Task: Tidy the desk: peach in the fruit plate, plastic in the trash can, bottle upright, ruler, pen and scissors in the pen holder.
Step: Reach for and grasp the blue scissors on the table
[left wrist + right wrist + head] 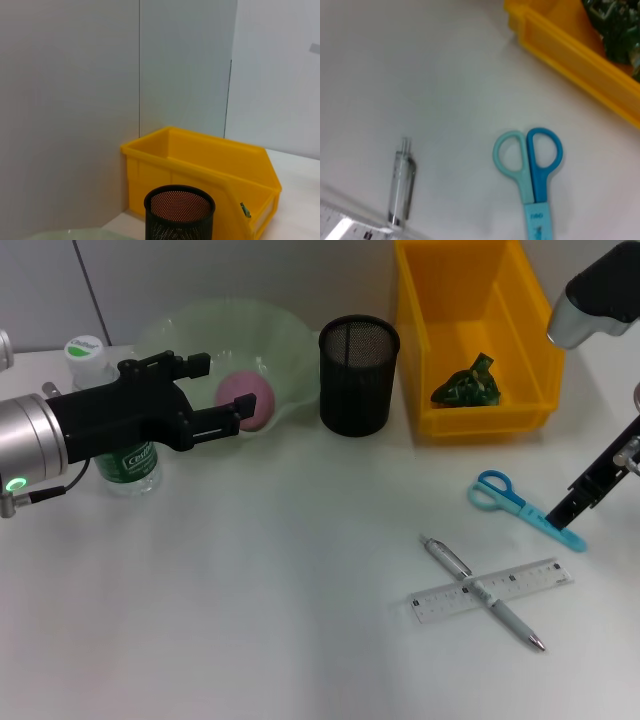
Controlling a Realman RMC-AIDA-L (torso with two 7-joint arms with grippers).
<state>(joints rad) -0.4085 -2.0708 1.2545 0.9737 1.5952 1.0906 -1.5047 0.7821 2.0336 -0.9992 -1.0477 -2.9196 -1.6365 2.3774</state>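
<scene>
Three items left on worktop [250, 620] | right pincer [566, 523] over scissors [520, 504] blades, grip state can't tell | next: lift into pen holder [358, 375] | left pincer [215, 392] wide by bottle [125, 465]

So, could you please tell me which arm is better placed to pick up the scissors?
The right: its end effector sits at the blue-handled scissors, while the left end effector hovers far off by the pale green plate.

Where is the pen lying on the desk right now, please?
In the head view the pen lies on the robot's right, crossed over the ruler, nearer the robot than the scissors.
</scene>
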